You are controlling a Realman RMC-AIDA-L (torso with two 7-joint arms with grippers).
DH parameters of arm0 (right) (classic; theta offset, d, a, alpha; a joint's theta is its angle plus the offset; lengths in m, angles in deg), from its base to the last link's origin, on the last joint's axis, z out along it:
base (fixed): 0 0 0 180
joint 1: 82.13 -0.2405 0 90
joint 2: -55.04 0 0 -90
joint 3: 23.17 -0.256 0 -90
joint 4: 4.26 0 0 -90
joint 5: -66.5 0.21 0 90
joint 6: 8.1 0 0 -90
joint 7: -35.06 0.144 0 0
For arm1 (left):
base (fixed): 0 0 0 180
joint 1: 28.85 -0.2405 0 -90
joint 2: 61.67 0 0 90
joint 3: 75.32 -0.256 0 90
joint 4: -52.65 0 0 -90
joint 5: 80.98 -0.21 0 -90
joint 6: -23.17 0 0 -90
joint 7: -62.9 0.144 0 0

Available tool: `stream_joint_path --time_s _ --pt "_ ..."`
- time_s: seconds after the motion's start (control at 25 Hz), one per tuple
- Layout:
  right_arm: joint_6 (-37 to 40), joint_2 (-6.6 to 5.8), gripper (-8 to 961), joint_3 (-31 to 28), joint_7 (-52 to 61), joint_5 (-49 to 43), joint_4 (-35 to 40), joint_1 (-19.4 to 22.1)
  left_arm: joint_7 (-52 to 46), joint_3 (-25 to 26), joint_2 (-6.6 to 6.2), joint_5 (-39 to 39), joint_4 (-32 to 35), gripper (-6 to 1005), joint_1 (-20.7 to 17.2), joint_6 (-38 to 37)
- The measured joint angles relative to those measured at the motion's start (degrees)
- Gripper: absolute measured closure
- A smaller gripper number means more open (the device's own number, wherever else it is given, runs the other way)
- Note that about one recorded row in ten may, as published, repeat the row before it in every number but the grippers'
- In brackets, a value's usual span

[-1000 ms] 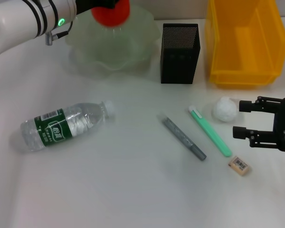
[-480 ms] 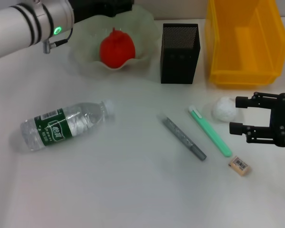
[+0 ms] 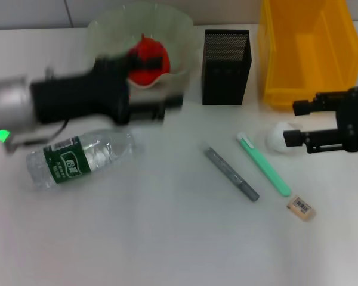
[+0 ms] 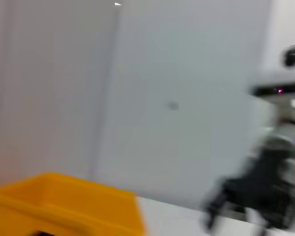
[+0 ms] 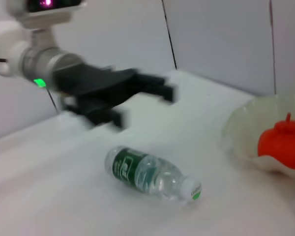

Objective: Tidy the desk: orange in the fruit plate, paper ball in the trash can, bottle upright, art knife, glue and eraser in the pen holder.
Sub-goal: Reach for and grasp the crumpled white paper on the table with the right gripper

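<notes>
The right gripper (image 3: 293, 123), jaws apart, is high above the paper ball (image 3: 279, 136): light, crushable, best pinched mid-body.

The bottle (image 3: 77, 159) has white print on its green label and the eraser (image 3: 301, 207) a barcode, neither readable.

Your white table (image 3: 167, 238) and its load.
Along the far edge you have plate (image 3: 179, 36), holder (image 3: 225, 71), bin (image 3: 304, 89); mid-table lie bottle (image 3: 77, 158), ball (image 3: 277, 138), grey stick (image 3: 231, 174), green knife (image 3: 264, 165), eraser (image 3: 301, 207).
</notes>
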Motion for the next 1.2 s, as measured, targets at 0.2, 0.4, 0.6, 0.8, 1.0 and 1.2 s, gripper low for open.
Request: stream_joint_path --time_s 0.2,0.4,0.6,0.8,1.0,1.2 --pt "0.11 -0.2 309 9.36 19.78 -10.56 15.24 -3.56 4.16 0.03 -1.33 -0.34 -2.53 141 -4.36 -10.13" --pt "1.91 -0.24 313 19.98 35.86 -28.28 20.47 -9.95 7.28 1.31 -1.79 -0.34 -5.82 143 -7.84 -12.69" --pt "0.89 -0.08 316 27.79 45.25 -38.39 16.15 -15.24 8.97 1.62 -2.39 -0.34 -9.26 144 -8.44 -13.03" --pt "-4.6 -0.03 319 31.54 48.05 -40.23 11.04 -16.09 9.9 1.61 -2.34 -1.59 -10.61 146 -8.5 -13.17" --pt "-10.84 0.08 322 32.32 48.32 -40.42 5.89 -16.29 10.38 1.69 -1.91 -3.62 -11.0 148 -8.0 -12.94" --pt "-13.99 0.08 325 32.36 48.42 -40.47 2.94 -16.46 10.52 1.69 -1.81 -3.88 -11.34 150 -7.68 -12.58"
